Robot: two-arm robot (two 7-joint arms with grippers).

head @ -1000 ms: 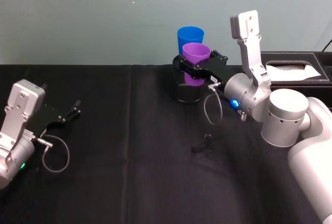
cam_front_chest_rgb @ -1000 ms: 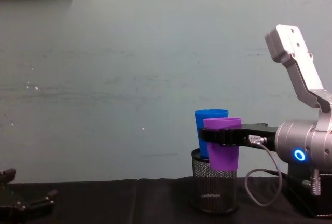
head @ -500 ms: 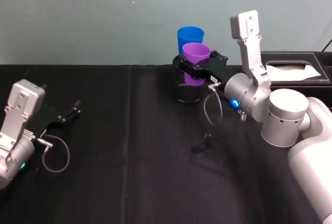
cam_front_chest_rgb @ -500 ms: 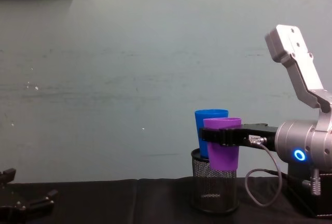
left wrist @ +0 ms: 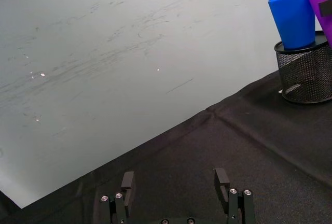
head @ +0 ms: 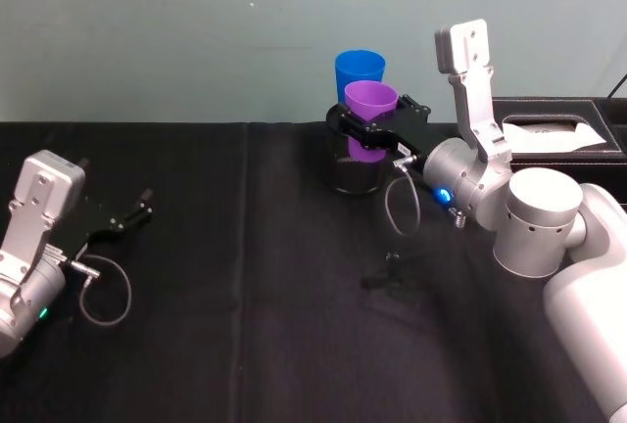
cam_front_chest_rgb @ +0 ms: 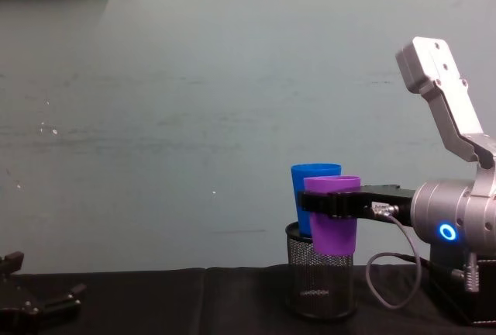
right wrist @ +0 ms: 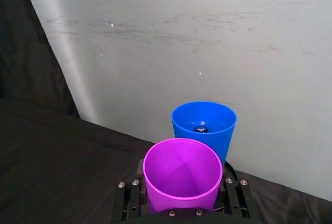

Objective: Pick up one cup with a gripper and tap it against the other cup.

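My right gripper (head: 372,132) (cam_front_chest_rgb: 335,205) (right wrist: 181,206) is shut on the purple cup (head: 370,101) (cam_front_chest_rgb: 333,222) (right wrist: 182,175) and holds it upright in the air, above the near rim of a black wire-mesh pen holder (head: 351,173) (cam_front_chest_rgb: 318,284). The blue cup (head: 359,70) (cam_front_chest_rgb: 308,174) (right wrist: 204,124) (left wrist: 294,14) stands upright on top of that holder, right behind the purple one. The two cups look close together; I cannot tell whether they touch. My left gripper (head: 132,214) (left wrist: 176,181) rests open low over the black table at the far left.
A black cloth (head: 245,276) covers the table. A black tissue box (head: 558,129) stands at the back right, behind my right arm. A small dark object (head: 392,258) lies on the cloth near the middle. A pale wall rises close behind the cups.
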